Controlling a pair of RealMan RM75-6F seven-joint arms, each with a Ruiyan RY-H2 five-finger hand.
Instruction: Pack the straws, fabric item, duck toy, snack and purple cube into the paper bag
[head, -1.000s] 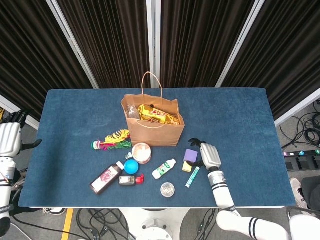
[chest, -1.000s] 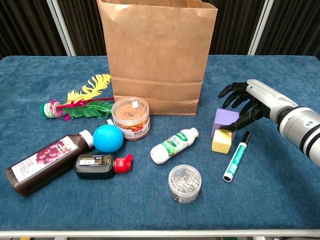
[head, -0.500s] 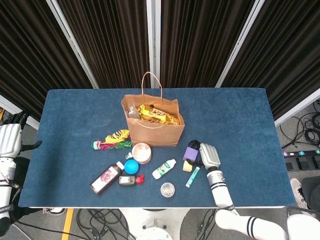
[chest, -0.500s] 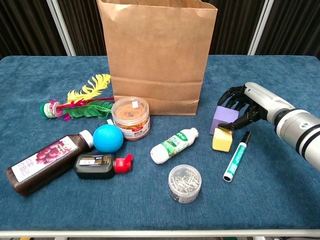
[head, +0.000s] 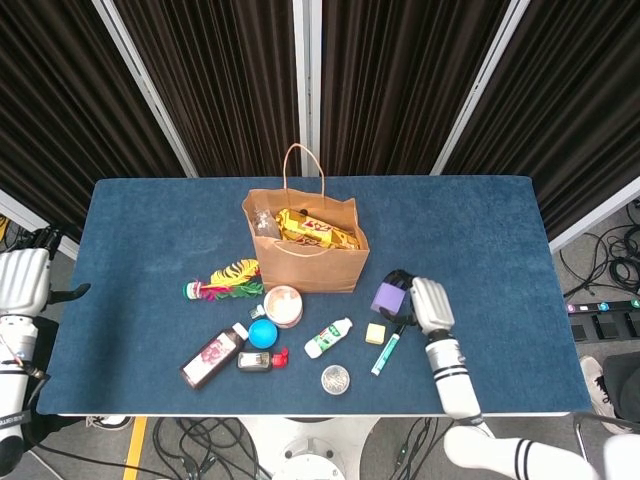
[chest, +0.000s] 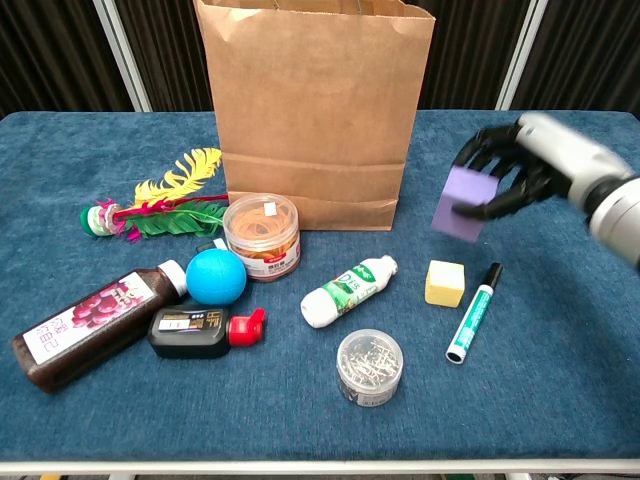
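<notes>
The left hand (head: 22, 280) sits off the left edge of the blue table (head: 150, 215), holding nothing; whether its fingers are spread or curled cannot be told from here. On the table, furthest left in the chest view, a dark juice bottle (chest: 88, 329) lies on its side, with a feathered shuttlecock (chest: 160, 205) lying behind it. Next comes a black bottle with a red cap (chest: 205, 332), also on its side, and just behind it a blue ball (chest: 215, 276). Beside the ball stands a clear tub of rubber bands (chest: 261, 235), just in front of the paper bag (chest: 315, 110). The bag stands upright and open at mid-table; the head view shows a yellow snack packet (head: 315, 232) and a clear item (head: 264, 222) inside it. Right of the tub, a small white bottle with a green label (chest: 347, 291) lies tilted, and nearer the front edge stands a round clear case of pins (chest: 369, 366). Further right, a yellow cube (chest: 445, 282) rests on the cloth, with a green marker (chest: 473, 312) lying just beside it. Above these, the right hand (chest: 520, 170) grips the purple cube (chest: 464, 203) between thumb and fingers, holding it clear of the table, tilted, to the right of the bag and lower than its rim.
</notes>
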